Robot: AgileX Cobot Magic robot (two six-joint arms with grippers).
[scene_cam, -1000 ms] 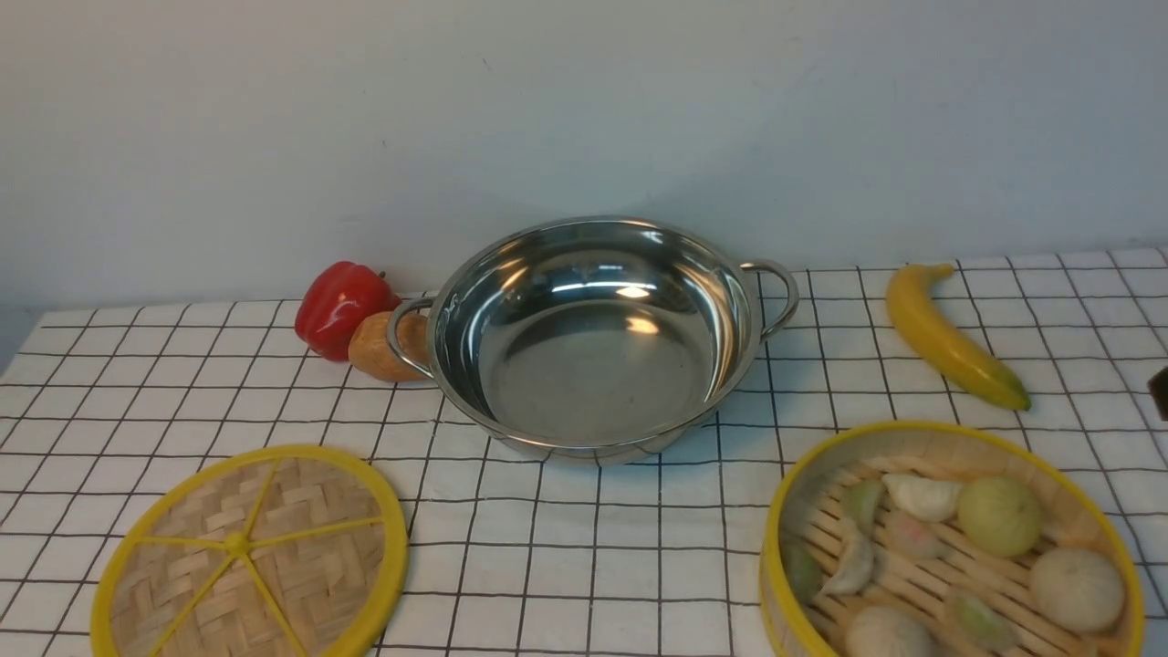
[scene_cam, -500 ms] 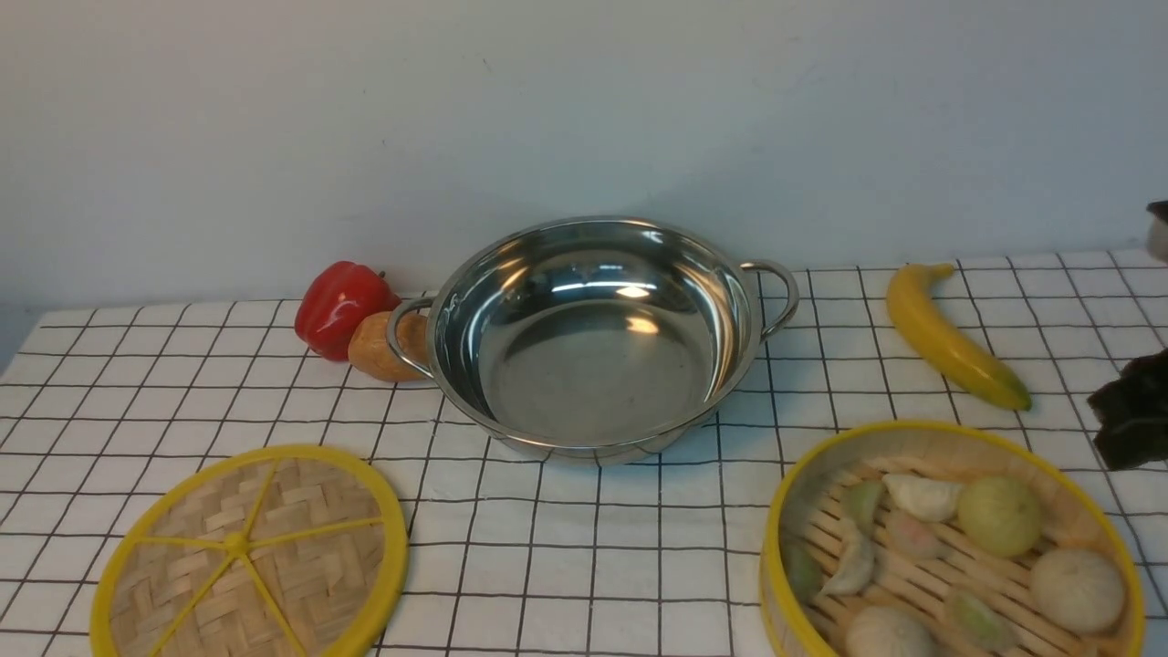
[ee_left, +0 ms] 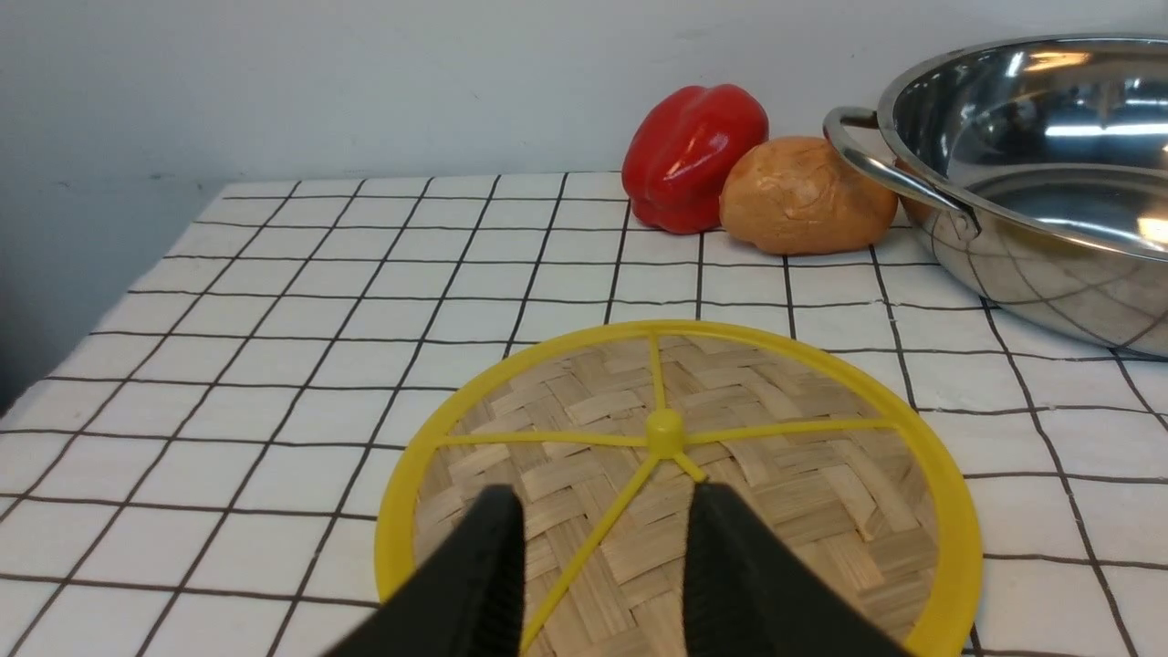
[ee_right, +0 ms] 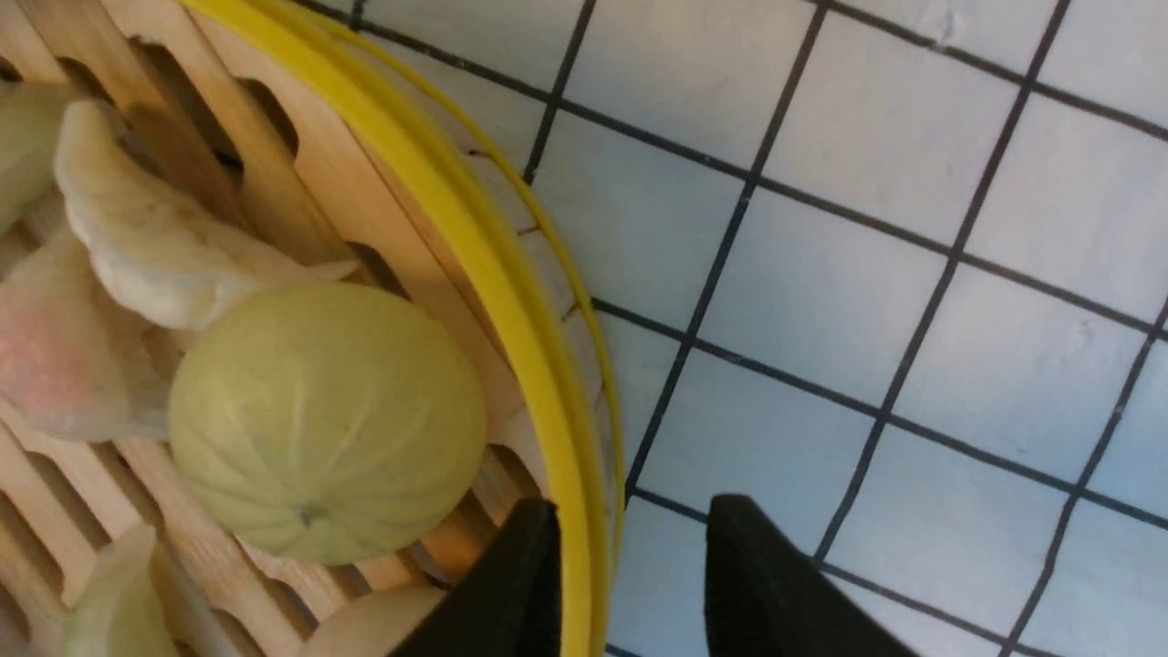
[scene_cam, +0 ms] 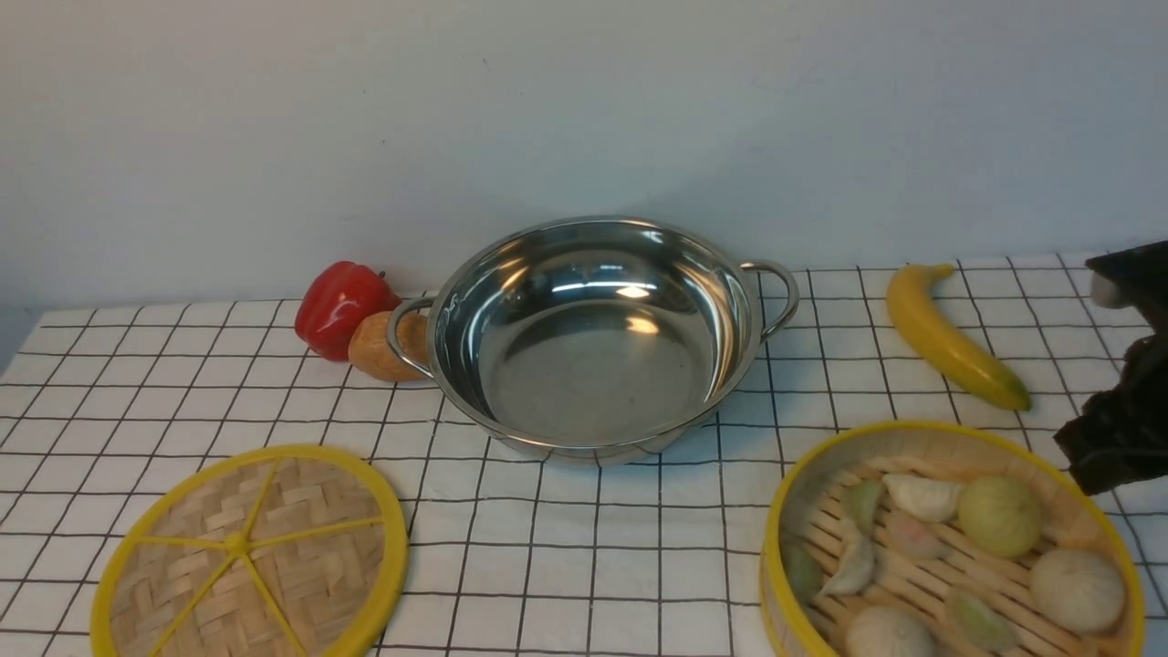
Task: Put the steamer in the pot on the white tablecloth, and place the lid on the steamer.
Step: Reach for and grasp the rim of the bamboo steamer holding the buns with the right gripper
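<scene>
The steel pot stands empty at the middle of the white tablecloth. At the front right sits the steamer, with dumplings and buns on its slats. The woven lid lies flat at the front left. My right arm comes in from the right edge, by the steamer's far right rim. In the right wrist view my right gripper is open and straddles the yellow rim, one finger inside, one outside. My left gripper is held open in front of the lid.
A red pepper and a brown potato lie against the pot's left handle. A banana lies right of the pot, just behind the steamer. A wall closes off the back.
My right arm has come into the front view from the right edge and dropped toward the steamer's right rim. Pot, lid and steamer have not moved.
</scene>
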